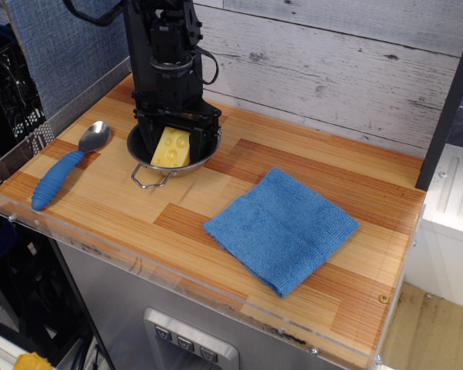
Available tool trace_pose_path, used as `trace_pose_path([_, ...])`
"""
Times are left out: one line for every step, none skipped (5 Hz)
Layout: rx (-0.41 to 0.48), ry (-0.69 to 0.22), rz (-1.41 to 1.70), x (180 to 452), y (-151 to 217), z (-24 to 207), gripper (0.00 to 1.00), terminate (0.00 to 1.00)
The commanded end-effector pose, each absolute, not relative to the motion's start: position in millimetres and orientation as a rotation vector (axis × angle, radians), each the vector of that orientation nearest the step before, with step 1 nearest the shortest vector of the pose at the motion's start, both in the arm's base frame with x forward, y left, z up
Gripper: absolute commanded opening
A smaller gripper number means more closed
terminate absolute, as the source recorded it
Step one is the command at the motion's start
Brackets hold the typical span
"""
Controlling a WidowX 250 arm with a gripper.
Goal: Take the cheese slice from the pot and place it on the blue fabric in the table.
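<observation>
The yellow cheese slice (172, 147) leans in the shiny steel pot (150, 164) at the back left of the table (216, 185), its holed face towards the camera. My black gripper (177, 141) is lowered into the pot, open. One finger stands on each side of the cheese, with small gaps showing. The left finger (144, 139) and right finger (209, 143) reach down past the pot's rim. The blue fabric (282, 230) lies flat at the table's middle right, well apart from the pot.
A metal spoon with a blue handle (56, 176) lies left of the pot. A clear acrylic rim (139, 266) runs along the front edge. A whitewashed plank wall (332, 69) stands close behind the arm.
</observation>
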State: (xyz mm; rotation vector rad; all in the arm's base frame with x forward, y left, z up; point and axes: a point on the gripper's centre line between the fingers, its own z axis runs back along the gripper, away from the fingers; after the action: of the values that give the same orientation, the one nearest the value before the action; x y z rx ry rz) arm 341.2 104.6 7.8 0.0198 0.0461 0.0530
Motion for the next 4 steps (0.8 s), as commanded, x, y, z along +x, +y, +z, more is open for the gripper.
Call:
trace_pose_path([0.02,0.057,0.067,333.3,109.5,0.4,0.0,0.0])
trace_pose_path([0.029,-0.001,0.112,328.3,112.4,31.0,0.0,0.0])
trace_pose_path([0.001,-0.137,0.196,322.7,114.6,78.9,0.0,0.0])
trace_pose_path([-0.032,-0.222,0.19,316.7,98.4,128.1,0.0,0.0])
